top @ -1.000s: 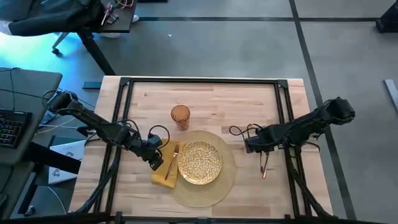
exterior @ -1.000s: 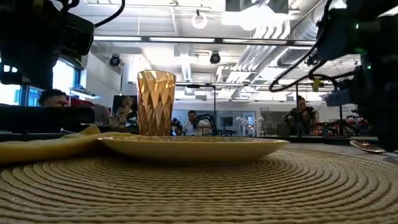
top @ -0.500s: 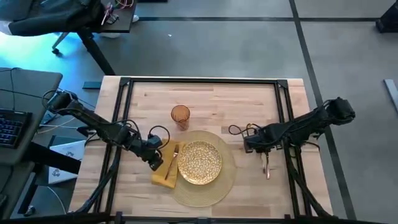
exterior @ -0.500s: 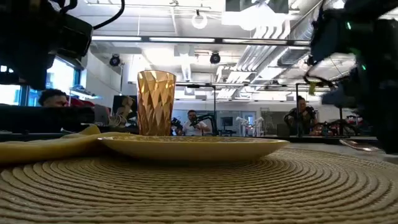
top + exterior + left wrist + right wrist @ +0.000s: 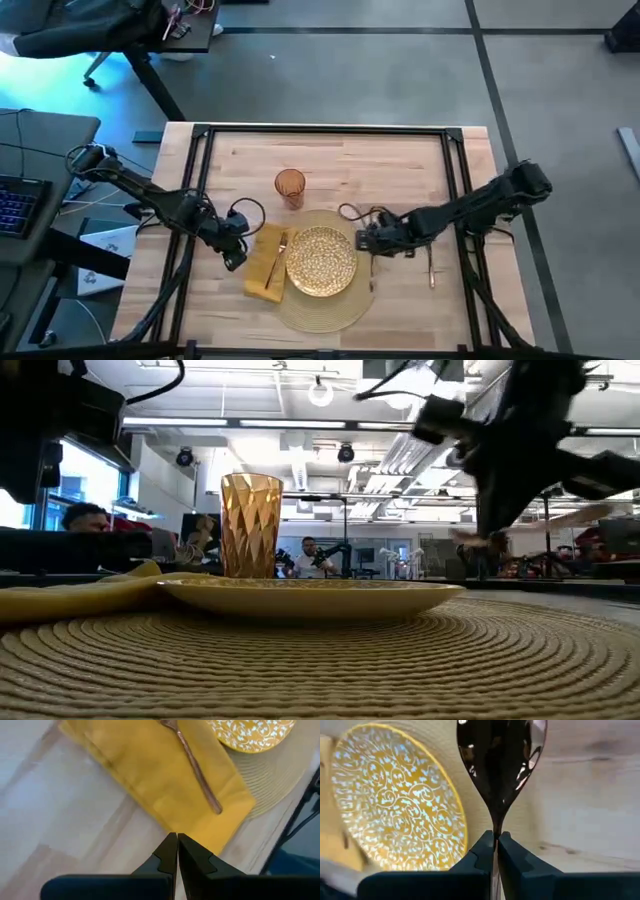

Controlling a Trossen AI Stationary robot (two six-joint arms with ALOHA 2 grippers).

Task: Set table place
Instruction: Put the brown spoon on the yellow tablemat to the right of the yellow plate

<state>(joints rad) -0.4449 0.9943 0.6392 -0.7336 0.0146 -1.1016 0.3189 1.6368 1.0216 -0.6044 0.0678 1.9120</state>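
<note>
High view: the round woven place (image 5: 325, 300) lies at the near middle of the table (image 5: 340, 160), carrying a gold plate (image 5: 321, 261). A yellow napkin (image 5: 262, 270) with a fork (image 5: 279, 256) overlaps its left edge; an amber glass (image 5: 290, 186) stands just beyond it. The left pincer (image 5: 233, 260) hovers just left of the napkin. The right pincer (image 5: 366, 244) is at the place's right edge, and a utensil (image 5: 430, 272) lies on the table further right.

Low view: the plate sits on the place, the glass behind it.

Left wrist view: the left pincer (image 5: 177, 851) is pressed together, empty, over the napkin's edge.

Right wrist view: the right pincer (image 5: 496, 851) is pinching a spoon (image 5: 501, 765) by its neck, bowl over the place beside the plate.
</note>
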